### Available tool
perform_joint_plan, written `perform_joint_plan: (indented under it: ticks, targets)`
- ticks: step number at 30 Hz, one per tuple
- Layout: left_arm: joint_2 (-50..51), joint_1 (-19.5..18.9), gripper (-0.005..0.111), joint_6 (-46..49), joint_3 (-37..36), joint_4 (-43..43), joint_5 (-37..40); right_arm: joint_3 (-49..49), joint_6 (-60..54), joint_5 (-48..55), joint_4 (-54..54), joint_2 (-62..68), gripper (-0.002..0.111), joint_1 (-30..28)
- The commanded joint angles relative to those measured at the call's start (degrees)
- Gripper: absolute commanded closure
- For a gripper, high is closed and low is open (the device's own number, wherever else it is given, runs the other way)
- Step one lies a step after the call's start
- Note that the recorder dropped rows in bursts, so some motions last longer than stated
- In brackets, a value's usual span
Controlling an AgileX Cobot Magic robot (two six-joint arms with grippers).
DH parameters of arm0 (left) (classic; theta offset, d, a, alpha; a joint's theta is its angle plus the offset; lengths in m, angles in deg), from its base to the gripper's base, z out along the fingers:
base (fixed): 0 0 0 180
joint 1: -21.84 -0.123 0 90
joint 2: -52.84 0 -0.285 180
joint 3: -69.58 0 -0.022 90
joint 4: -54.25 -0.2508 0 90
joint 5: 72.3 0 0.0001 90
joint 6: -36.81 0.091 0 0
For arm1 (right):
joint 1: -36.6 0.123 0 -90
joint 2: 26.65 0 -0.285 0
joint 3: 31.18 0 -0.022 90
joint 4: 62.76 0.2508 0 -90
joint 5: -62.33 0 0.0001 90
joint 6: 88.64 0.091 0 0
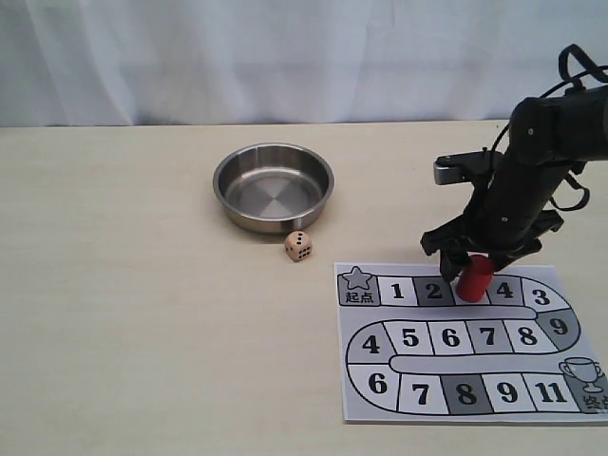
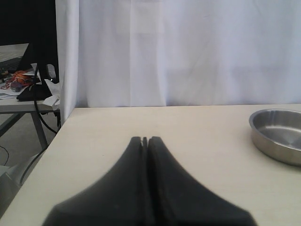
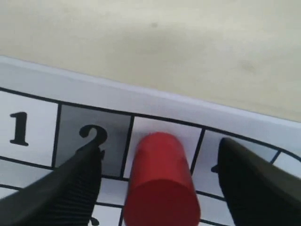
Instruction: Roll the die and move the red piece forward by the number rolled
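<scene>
The bowl (image 1: pixel 249 220) stands near the middle of the table (image 1: pixel 123 313). The die (image 1: pixel 297 246) lies just before it, rightward. The board (image 1: pixel 353 404) lies front right. The piece (image 1: pixel 475 276) stands on the board's rear row between squares 2 and 4, flanked by the right gripper (image 3: pixel 159 146).

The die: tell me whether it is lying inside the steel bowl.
No, the die sits on the table just outside the steel bowl, beside its rim.

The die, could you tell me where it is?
In the exterior view, the die lies just in front of the steel bowl, near the game board's upper-left corner.
</scene>
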Motion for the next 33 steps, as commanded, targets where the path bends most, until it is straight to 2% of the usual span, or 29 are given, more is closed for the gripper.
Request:
perform_joint_plan:
  ticks: [1, 3, 5, 9, 12, 24, 30, 33]
  targets:
    - [-0.06, 0.01, 0.107, -0.12, 0.3, 0.05, -0.74, 0.06, 0.47, -1.86, 0.43, -2.67, 0.042, -0.29]
    - [-0.06, 0.01, 0.107, -0.12, 0.3, 0.05, -0.74, 0.06, 0.47, -1.86, 0.43, -4.05, 0.043, -0.29]
    - [-0.06, 0.01, 0.107, -0.12, 0.3, 0.05, -0.74, 0.06, 1.0, -1.61, 0.43, -5.53, 0.05, -0.29]
    - [-0.06, 0.01, 0.107, -0.12, 0.3, 0.05, -0.74, 0.06, 3.74, -1.58, 0.65, -9.33, 0.086, -1.18]
    - [-0.06, 0.01, 0.107, -0.12, 0.3, 0.05, -0.74, 0.06, 3.58, -0.74, 0.0, -11.43, 0.102, -2.87]
    - [-0.06, 0.01, 0.107, -0.12, 0.3, 0.05, -0.63, 0.06, -1.48, -0.23, -0.91, -12.93, 0.104, -9.44]
    - [-0.06, 0.01, 0.107, -0.12, 0.3, 0.05, -0.63, 0.63, -0.98, 1.75, -1.69, -14.64, 0.104, -9.44]
    - [-0.06, 0.01, 0.107, -0.12, 0.3, 0.05, -0.63, 2.1, -0.98, 1.89, -0.45, -21.03, 0.104, -9.44]
